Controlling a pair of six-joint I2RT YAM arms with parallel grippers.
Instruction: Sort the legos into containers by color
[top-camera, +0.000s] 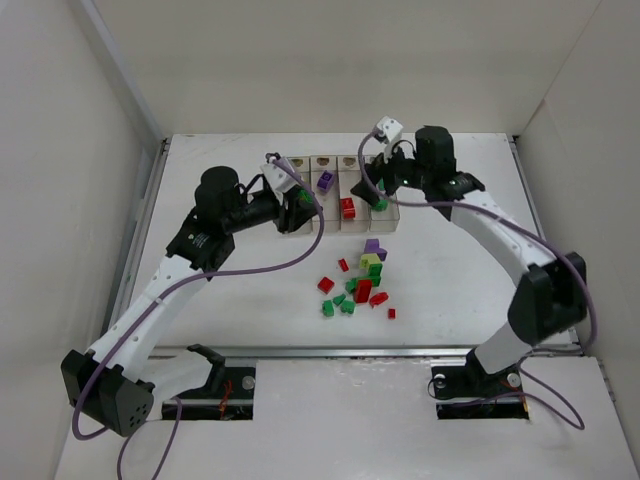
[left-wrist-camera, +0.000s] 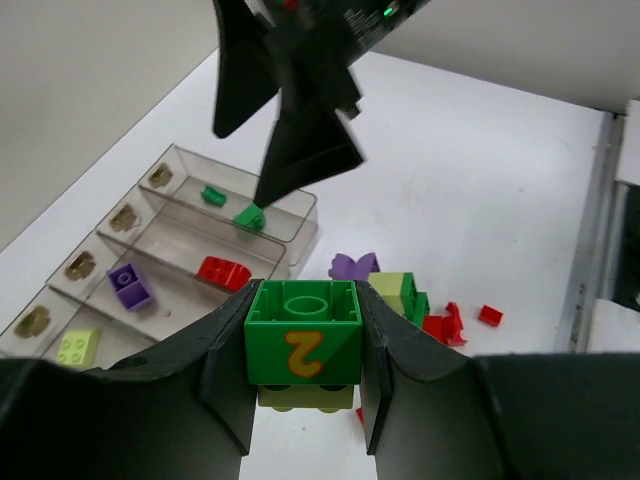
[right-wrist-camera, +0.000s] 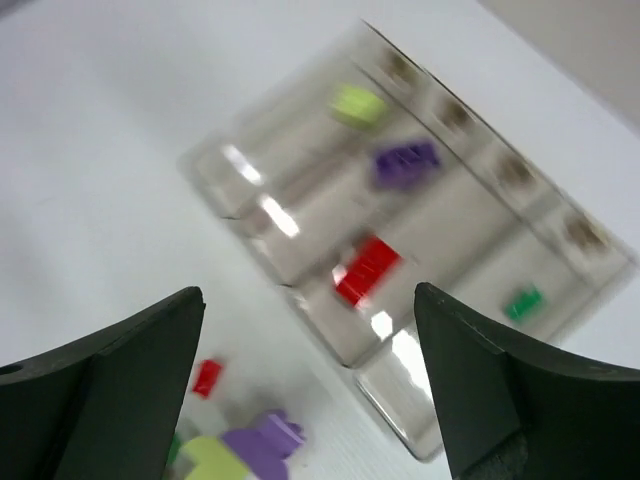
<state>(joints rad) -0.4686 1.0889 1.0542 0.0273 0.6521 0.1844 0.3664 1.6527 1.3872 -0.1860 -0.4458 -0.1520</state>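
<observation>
The left jaws are closed on a green square plastic brick (left-wrist-camera: 303, 318) with a yellow "2" on the face turned to the wrist camera, one finger pressed to each side. A pale yellow-green brick (left-wrist-camera: 305, 398) sits directly under it, touching, and the pair is held over the white counter (left-wrist-camera: 480, 180). Ahead of these jaws and to their left lies the row of four narrow clear-walled rectangular bins (left-wrist-camera: 298, 215), joined side by side. Each bin has a tan end piece (left-wrist-camera: 160, 177) with a round hole at its far end. The bin nearest the left jaws holds a lone pale brick (left-wrist-camera: 78, 346), the next a purple brick (left-wrist-camera: 130, 286), the next a red brick (left-wrist-camera: 224, 271), and the farthest two small green bricks (left-wrist-camera: 212, 195). The right jaws stand wide apart with nothing between them. They hang over the red brick's bin and the farthest one, with one of the small green bricks just under a fingertip. Their own view is blurred, and the red brick shows below, between the fingers. Ahead of the left jaws and to their right, the loose bricks (top-camera: 360, 285) lie bunched on the counter near the bins, in red, green, purple and pale yellow-green.
</observation>
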